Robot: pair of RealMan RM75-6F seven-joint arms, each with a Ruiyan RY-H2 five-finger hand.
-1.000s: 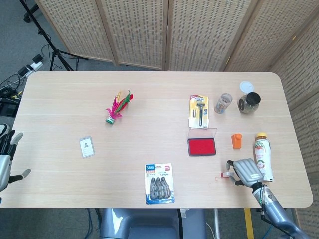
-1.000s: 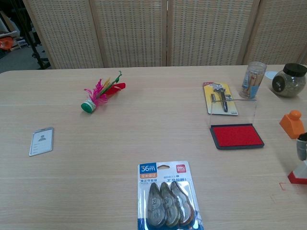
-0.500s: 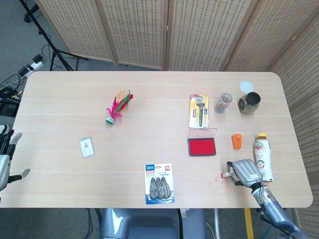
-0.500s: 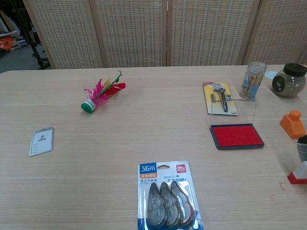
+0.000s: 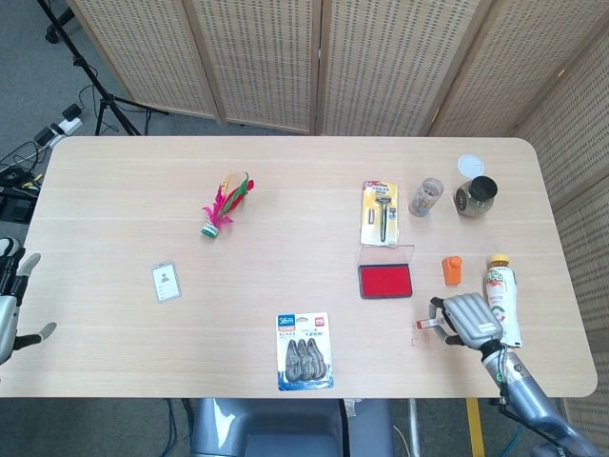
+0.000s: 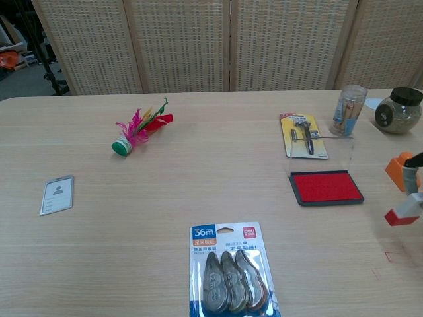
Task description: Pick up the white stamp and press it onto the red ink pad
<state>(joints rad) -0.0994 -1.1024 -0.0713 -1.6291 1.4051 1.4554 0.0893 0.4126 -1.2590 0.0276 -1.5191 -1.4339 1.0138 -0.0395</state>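
— Where's the stamp?

— In my right hand (image 5: 466, 320). My fingers are clamped around the white stamp (image 6: 403, 210), and it hangs off the table (image 5: 285, 181), tilted, its red base turned toward the ink pad (image 5: 384, 281). A faint red mark (image 6: 390, 256) sits on the wood just below it.

— How close to the pad?

— Near, but apart: the stamp is to the right of the pad and a little nearer the table's front edge (the pad's clear lid (image 5: 386, 252) stands open behind the red surface). An orange block (image 5: 451, 269) stands just beyond my hand, and a bottle (image 5: 501, 298) lies beside it.

— And your left hand?

— My left hand (image 5: 11, 305) is off the table's left edge, fingers apart, holding nothing.

— Anything else around?

— A pack of correction tape (image 5: 304, 349) at the front, a razor pack (image 5: 380, 213) behind the pad, a feathered shuttlecock (image 5: 223, 205), and a badge (image 5: 166, 281).
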